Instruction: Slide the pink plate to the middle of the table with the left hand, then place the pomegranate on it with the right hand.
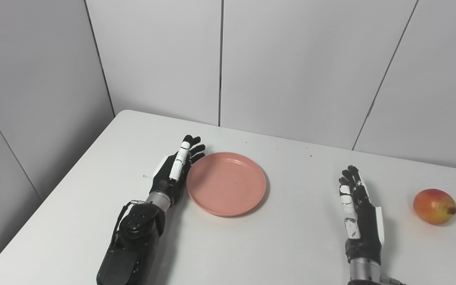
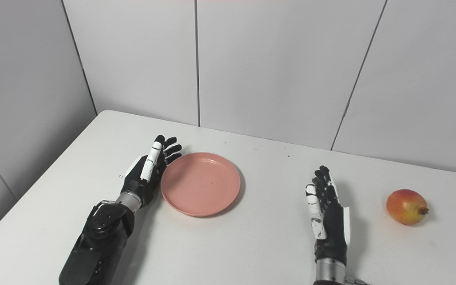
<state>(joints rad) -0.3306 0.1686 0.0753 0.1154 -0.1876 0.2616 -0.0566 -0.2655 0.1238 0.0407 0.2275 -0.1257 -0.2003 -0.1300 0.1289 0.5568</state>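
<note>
Beside your flat, empty left hand [image 1: 172, 174], seemingly touching it, lies the round pink plastic plate [image 1: 226, 183]; right of your splayed, empty right hand [image 1: 358, 213] sits the red-yellow pomegranate [image 1: 434, 206].

Left hand [image 2: 145, 174] sits edge-on, fingers straight and apart, holding nothing, its palm side touching the far-left rim of the pink plate [image 2: 200, 183]. Plate lies flat on the white table [image 2: 259, 245]. Right hand [image 2: 327, 213] rests edge-on too, fingers extended, empty, well apart from the plate. Pomegranate [image 2: 406, 206] lies off that hand's outer side, near but not touching.
</note>
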